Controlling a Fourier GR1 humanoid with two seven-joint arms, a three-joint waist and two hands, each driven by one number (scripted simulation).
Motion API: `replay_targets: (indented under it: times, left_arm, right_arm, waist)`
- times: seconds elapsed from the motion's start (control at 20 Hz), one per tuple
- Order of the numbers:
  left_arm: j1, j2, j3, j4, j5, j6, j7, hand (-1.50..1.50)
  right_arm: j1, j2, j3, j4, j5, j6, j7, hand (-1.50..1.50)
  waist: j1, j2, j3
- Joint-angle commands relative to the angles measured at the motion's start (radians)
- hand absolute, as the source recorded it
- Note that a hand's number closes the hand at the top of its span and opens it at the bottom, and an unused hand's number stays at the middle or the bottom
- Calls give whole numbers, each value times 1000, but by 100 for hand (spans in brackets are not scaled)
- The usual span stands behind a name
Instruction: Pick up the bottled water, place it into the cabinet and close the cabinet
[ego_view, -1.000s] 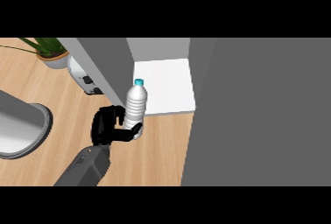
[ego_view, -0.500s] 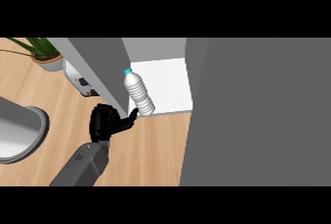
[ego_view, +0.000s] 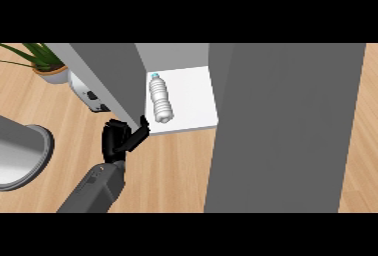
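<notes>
A kitchen — the wooden counter (ego_view: 177, 165) fills the view, and a grey cabinet (ego_view: 284, 125) with a white shelf (ego_view: 193, 100) stands open on it. A round grey pan or bowl (ego_view: 18, 157) sits at the left edge, a potted plant (ego_view: 46, 67) in the far corner, and a small white appliance (ego_view: 90, 95) beside the cabinet's side wall — homely fittings.

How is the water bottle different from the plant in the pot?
The bottled water is clear with a blue cap; the potted plant has green leaves in a pale pot. The bottled water sits on the white cabinet shelf; the potted plant sits on the wooden counter, at the far left corner. The bottled water shows whole, while the picture's edge cuts off the potted plant's leaves. Neither is touched by the left hand.
</notes>
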Motion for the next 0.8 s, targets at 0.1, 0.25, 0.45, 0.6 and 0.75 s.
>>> replay_targets:
  times: [0.1,0.25,0.45,0.6,0.75]
  left_arm:
    - [-266,-96,-31,39,-26,52,80,150]
    - [-243,-88,-33,43,-23,45,64,150]
    - [-231,-102,-4,16,18,44,61,150]
    - [-226,-97,14,-7,41,35,51,150]
    - [-218,-83,20,-4,46,44,48,150]
  right_arm:
    - [-8,-15,-17,21,-36,21,0,-150]
    - [-17,-26,-36,30,-57,33,-7,-150]
    - [-17,-27,-37,45,-64,38,-6,-150]
    - [-33,-37,-42,55,-69,42,-7,-150]
    - [-27,-47,-44,66,-84,67,-7,-150]
  waist:
    - [-61,31,-22]
    - [-65,33,-23]
    - [-70,37,-25]
    - [-70,40,-26]
    - [-93,43,-25]
